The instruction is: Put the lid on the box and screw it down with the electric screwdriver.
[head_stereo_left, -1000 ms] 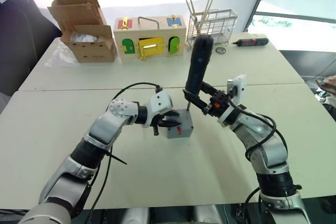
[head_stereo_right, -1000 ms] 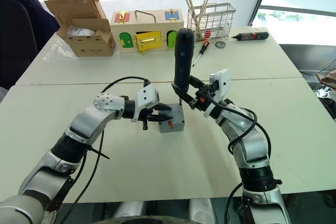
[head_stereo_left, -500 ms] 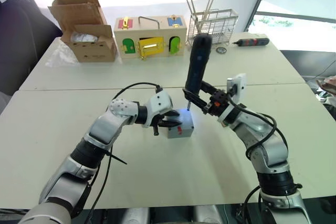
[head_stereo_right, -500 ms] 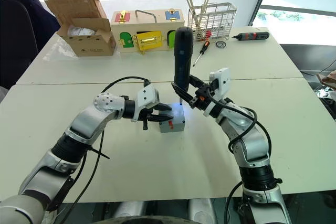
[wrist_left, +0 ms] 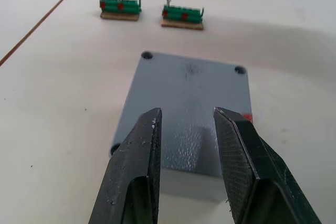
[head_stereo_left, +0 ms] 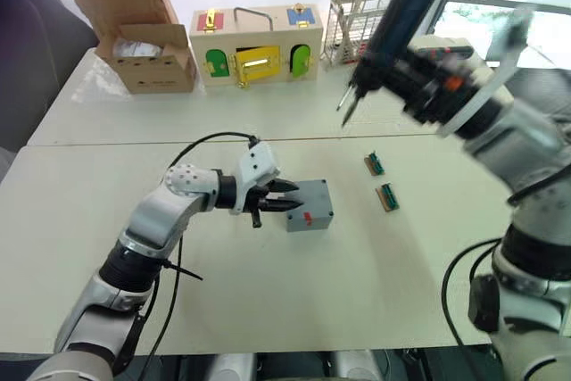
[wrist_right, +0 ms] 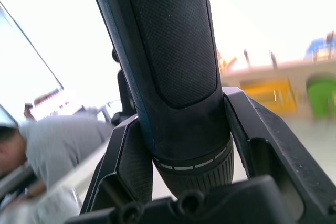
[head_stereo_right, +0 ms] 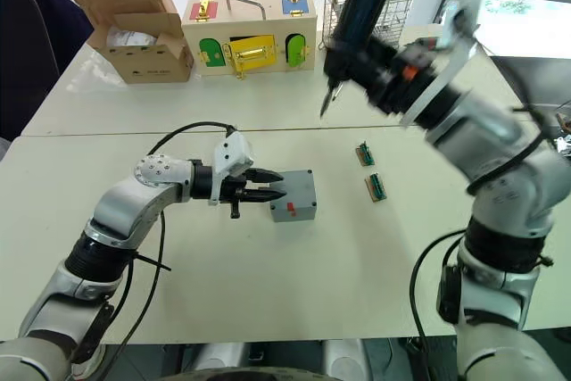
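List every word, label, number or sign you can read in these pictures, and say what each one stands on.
No text can be read.
Cardboard box: a dark printed line on its front, too small to read.
Box: a small red mark on its side, no legible characters.
Electric screwdriver: a red mark on the grip, cut off by the picture's edge, not readable.
Wooden box: coloured doors, no lettering visible.

Probably lab: test-bench tables (head_stereo_left: 268, 113)

Grey lid (wrist_left: 189, 114) atop box (head_stereo_left: 309, 206); electric screwdriver (head_stereo_left: 406, 20) aloft
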Robot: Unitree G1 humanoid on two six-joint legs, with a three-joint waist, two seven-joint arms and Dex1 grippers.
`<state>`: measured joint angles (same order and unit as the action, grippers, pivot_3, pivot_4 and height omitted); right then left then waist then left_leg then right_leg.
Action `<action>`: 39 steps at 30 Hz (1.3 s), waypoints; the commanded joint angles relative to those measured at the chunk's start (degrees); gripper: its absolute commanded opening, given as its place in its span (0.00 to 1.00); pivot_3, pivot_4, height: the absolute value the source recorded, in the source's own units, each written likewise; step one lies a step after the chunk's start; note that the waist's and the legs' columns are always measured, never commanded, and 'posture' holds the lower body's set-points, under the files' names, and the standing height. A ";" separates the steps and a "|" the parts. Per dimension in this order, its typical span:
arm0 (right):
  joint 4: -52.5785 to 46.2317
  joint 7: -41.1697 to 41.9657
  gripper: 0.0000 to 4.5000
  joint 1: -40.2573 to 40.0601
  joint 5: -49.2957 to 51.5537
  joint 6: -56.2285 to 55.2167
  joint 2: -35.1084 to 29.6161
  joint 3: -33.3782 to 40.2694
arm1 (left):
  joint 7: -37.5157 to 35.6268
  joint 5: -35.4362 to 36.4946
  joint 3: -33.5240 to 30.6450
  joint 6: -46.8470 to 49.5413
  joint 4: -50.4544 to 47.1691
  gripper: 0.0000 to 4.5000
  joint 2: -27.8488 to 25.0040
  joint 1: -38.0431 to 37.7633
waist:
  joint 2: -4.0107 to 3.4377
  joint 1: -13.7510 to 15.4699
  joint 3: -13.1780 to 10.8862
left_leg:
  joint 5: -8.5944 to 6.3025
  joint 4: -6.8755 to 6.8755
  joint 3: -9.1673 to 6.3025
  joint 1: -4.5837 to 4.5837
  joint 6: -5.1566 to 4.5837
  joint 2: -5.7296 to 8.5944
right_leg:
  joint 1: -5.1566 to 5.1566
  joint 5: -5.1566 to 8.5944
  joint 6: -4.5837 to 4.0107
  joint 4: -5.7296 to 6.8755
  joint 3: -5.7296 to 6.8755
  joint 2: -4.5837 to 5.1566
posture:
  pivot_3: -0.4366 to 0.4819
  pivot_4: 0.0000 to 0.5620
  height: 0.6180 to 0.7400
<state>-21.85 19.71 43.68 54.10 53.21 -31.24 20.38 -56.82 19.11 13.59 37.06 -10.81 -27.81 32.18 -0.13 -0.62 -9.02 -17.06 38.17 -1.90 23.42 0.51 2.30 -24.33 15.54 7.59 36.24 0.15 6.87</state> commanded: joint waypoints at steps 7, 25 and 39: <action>13.18 -11.31 0.40 7.66 -0.50 16.56 -14.33 3.60 | 5.76 4.88 -6.32 0.69 -3.71 0.35 3.89 4.48 | 0.18 0.23 -0.41 | 0.14 0.12 0.13 0.05 -0.17 0.11 | 0.11 -0.17 0.00 -0.01 -0.06 0.06 | 0.48 0.27 0.92; 35.87 23.55 0.40 -5.85 -11.41 33.07 -42.13 -26.49 | -5.04 6.35 6.69 -0.02 -17.07 0.35 -4.28 -1.87 | -0.24 -0.52 -0.64 | -0.06 0.11 0.35 -0.06 -0.64 0.01 | 0.05 -0.18 0.00 0.04 -0.19 -0.04 | 0.48 0.27 0.92; 44.55 25.98 0.93 -0.57 -22.72 28.41 -34.19 -30.52 | -0.91 7.51 5.83 1.80 -18.64 0.34 -4.64 -4.36 | -0.15 1.25 -0.69 | 0.15 0.43 0.24 0.02 -0.26 0.05 | 0.21 -0.23 0.07 0.03 -0.14 -0.05 | 0.48 0.27 0.92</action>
<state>21.81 46.14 42.45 33.64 83.01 -65.56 -10.81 -58.21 25.77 20.47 39.21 -27.24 -32.47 27.70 -0.28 0.63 -9.71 -16.94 38.74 -1.70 23.45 0.19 2.35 -24.04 15.30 7.67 36.28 0.04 6.81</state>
